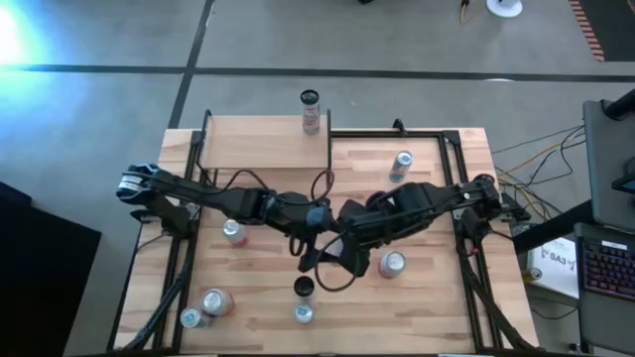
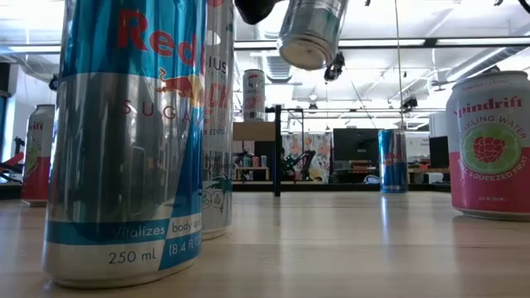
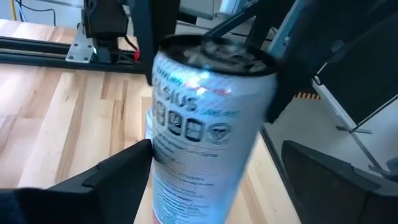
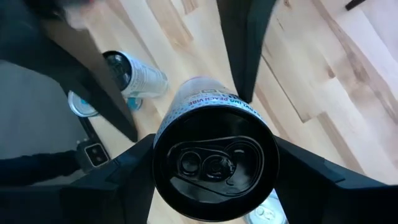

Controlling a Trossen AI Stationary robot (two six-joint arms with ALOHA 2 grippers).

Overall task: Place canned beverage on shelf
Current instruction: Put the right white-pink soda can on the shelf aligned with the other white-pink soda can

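Holding the canned beverage (image 4: pixel 211 155) tilted in mid-air over the desk (image 1: pixel 427 307) centre, clamped in the right gripper (image 4: pixel 211 186) fingers. Bracketing the same can with the left gripper (image 3: pixel 211 186) fingers spread wide, not gripping. Aiming for the shelf (image 1: pixel 263 149) at eleven o'clock, already carrying one standing can (image 1: pixel 311 111). Risking a slip from the slanted hold, or toppling that standing can on arrival.

From overhead we look straight down on the whole worktop (image 1: pixel 417 297). Low down we face level across it, close to a Red Bull can (image 2: pixel 124 141). Both wrist cameras sit tight on one Celsius can (image 3: pixel 205 124).
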